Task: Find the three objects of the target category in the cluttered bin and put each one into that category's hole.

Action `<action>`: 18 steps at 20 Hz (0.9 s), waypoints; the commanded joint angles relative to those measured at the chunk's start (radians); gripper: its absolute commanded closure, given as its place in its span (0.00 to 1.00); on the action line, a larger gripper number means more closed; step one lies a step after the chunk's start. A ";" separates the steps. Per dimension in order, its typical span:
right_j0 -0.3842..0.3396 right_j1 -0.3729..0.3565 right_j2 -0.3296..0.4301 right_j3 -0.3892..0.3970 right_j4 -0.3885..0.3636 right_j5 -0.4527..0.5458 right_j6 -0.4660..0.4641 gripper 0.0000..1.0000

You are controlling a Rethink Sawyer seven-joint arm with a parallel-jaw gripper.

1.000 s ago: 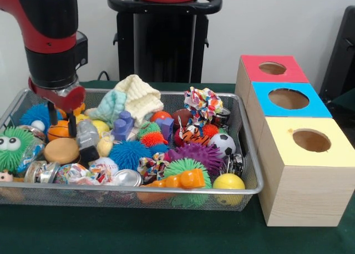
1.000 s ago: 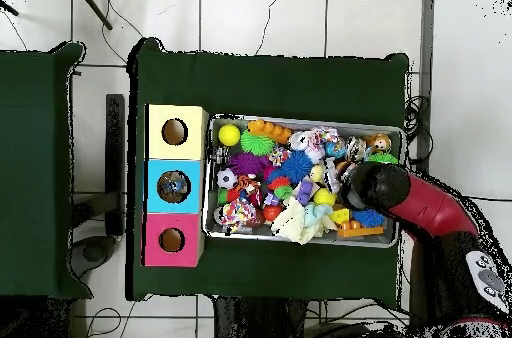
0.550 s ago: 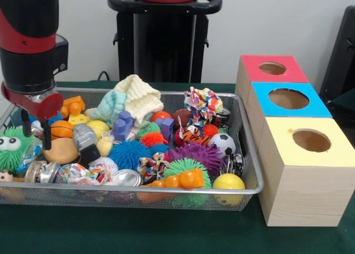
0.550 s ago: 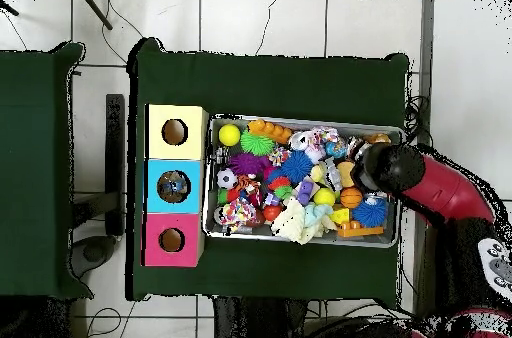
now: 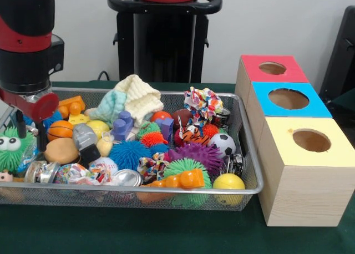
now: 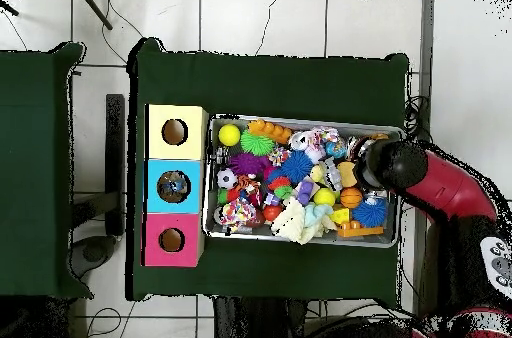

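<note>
End effector [image 5: 29, 133] (fingers parted, empty) above bin's [image 5: 166, 194] end.

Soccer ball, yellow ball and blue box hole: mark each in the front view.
soccer ball [image 5: 224, 143], front view, on its white upper face.
yellow ball [image 5: 228, 182], front view, on its middle.
blue box hole [image 5: 288, 98], front view, inside the round opening.

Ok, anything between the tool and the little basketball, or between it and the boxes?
Nothing visible between the open tool and the basketball: it lies atop the clutter right beside it. Toward the boxes, the toy pile and the bin's end wall stand between, so it must be lifted over.
</note>
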 commanded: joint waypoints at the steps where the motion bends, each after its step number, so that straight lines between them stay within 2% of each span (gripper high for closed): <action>1: 0.006 0.043 0.066 0.061 -0.041 0.011 0.007 0.00; 7: -0.007 0.089 0.064 0.062 -0.074 -0.041 -0.004 0.00; 18: -0.049 0.110 0.046 0.023 -0.130 -0.071 -0.019 0.00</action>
